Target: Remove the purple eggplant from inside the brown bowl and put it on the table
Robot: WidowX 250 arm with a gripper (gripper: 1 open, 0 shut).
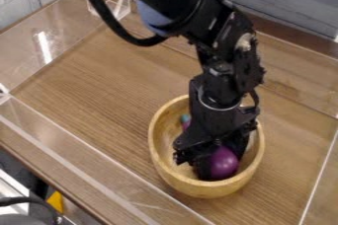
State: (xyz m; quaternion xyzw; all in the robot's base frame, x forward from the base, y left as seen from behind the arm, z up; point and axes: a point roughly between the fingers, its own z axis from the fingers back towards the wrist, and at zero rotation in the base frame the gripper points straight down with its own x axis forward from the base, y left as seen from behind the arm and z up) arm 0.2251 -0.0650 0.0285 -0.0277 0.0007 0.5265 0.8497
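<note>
The brown bowl [164, 159] sits on the table [106, 91] towards the front right. Inside it lies the purple eggplant [223, 162], its fat glossy end showing at the lower right and a bit of teal stem peeking out at the upper left behind the arm. My gripper [201, 151] points straight down into the bowl, its dark fingers closed across the middle of the eggplant. The black arm hides the bowl's far inside and most of the eggplant's thin end.
Clear acrylic walls [50, 34] edge the table on the left and front. Bare wood lies to the left of the bowl and behind it. The bowl stands close to the front acrylic wall.
</note>
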